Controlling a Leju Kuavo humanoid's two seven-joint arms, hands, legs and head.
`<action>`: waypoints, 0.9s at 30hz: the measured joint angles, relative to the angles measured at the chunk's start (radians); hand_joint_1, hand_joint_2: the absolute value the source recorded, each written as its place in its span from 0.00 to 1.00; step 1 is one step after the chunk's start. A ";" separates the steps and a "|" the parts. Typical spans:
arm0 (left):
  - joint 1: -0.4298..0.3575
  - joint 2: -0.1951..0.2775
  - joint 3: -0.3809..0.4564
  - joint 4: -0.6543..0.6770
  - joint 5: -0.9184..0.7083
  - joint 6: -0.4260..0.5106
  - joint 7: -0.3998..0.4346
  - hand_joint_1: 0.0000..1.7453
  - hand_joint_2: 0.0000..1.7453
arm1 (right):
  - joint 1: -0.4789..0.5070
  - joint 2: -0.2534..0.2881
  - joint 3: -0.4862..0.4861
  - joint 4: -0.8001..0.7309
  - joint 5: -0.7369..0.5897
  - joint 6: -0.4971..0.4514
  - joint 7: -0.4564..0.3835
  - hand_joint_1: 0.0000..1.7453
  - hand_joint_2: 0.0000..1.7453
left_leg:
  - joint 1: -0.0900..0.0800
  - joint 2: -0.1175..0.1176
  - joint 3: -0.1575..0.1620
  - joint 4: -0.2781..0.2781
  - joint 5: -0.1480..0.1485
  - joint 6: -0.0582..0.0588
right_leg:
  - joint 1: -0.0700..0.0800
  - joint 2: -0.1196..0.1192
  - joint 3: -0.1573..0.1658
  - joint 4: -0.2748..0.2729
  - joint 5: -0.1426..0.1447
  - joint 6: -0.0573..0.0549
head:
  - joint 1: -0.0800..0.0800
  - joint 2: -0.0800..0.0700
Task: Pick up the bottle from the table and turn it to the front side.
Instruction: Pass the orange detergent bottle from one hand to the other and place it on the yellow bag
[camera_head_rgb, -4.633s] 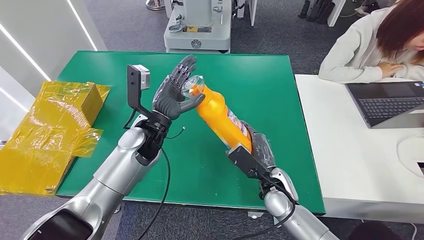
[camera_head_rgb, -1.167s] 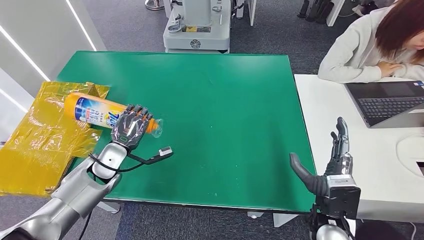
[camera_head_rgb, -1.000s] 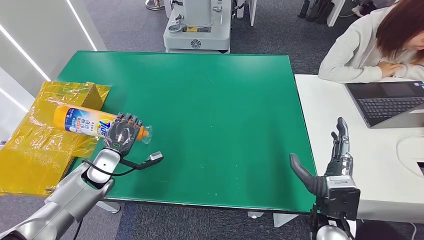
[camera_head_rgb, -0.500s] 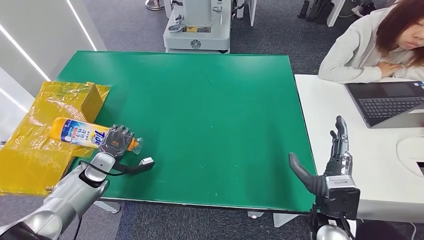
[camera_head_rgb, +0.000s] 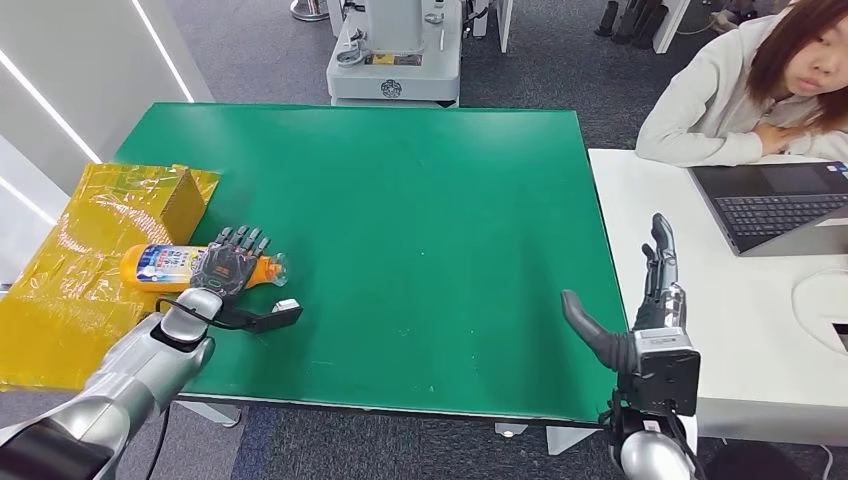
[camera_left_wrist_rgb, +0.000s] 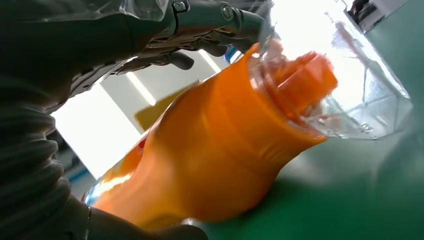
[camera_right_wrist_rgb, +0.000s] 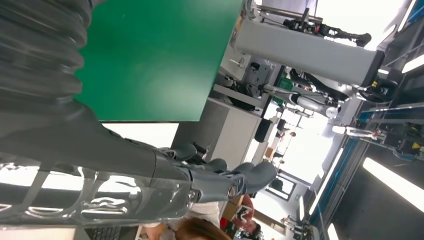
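Observation:
An orange bottle (camera_head_rgb: 165, 266) with a blue-and-white label and a clear cap lies on its side at the left edge of the green table (camera_head_rgb: 450, 200), label facing up. My left hand (camera_head_rgb: 228, 266) lies over its neck end with the fingers spread and straightened. In the left wrist view the bottle (camera_left_wrist_rgb: 210, 150) rests on the green surface. There the left hand (camera_left_wrist_rgb: 100, 40) has its fingers reaching out above the bottle with a gap of light between them. My right hand (camera_head_rgb: 640, 310) stands upright and open near the table's front right corner, holding nothing, and the right hand (camera_right_wrist_rgb: 150, 160) looks the same from the wrist.
A box wrapped in yellow plastic (camera_head_rgb: 80, 270) sits on the left end of the table, touching the bottle's base end. A person (camera_head_rgb: 750, 90) leans on a white desk (camera_head_rgb: 720, 330) at the right, beside a laptop (camera_head_rgb: 780, 205). A grey machine base (camera_head_rgb: 395, 50) stands behind the table.
My left hand has lowered the bottle to the table's left edge, and its fingers have gone from curled around the bottle to spread. My right hand has moved right and up.

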 joint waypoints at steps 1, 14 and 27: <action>0.002 -0.002 0.014 0.002 0.031 0.004 -0.015 0.00 1.00 | -0.004 0.004 0.001 0.006 0.002 0.003 0.002 0.00 1.00 | 0.000 0.000 0.000 0.000 0.000 0.000 | 0.000 0.000 0.000 0.000 0.000 0.000 | 0.000 0.000; 0.271 -0.175 0.355 -0.267 1.056 0.208 -0.697 0.00 1.00 | 0.038 0.026 0.004 0.022 0.003 0.001 -0.036 0.00 1.00 | -0.001 0.002 -0.001 0.001 -0.002 0.002 | -0.001 0.001 0.000 -0.003 0.000 0.001 | 0.000 0.000; 0.491 -0.237 0.288 -0.870 1.358 0.391 -0.823 0.00 1.00 | 0.076 0.021 0.070 0.027 -0.307 -0.036 -0.206 0.00 1.00 | -0.001 0.001 -0.001 0.001 -0.003 0.003 | -0.001 0.000 0.000 -0.003 -0.001 0.001 | 0.000 0.000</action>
